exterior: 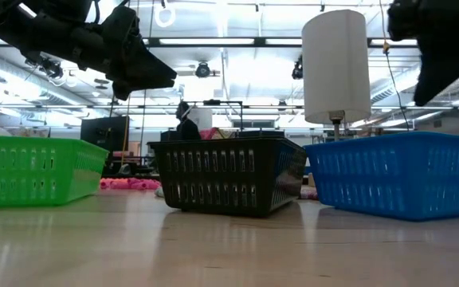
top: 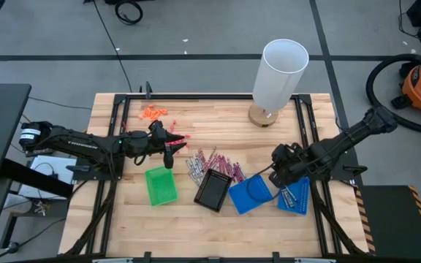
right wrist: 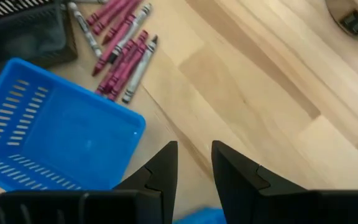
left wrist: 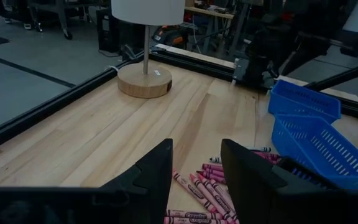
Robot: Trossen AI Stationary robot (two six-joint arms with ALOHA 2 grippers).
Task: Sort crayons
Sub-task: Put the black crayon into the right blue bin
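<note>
The crayons [top: 212, 165] are thin, short paper-wrapped sticks, magenta mixed with grey, heaped loosely on the wooden table [top: 218, 124] near its centre, at twelve o'clock from the black basket [top: 213, 190]. The left gripper [top: 169, 146] hovers at nine o'clock of the heap, fingers parted and empty. The right gripper [top: 279, 169] hangs at three o'clock of it, over the blue baskets [top: 251, 194], fingers narrowly apart, gripping nothing.

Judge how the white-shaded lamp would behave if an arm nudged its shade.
The lamp would probably tip: a tall shade on a thin stem over a small round wooden base. The shade likely weighs little, so the base may right it after a light touch.
</note>
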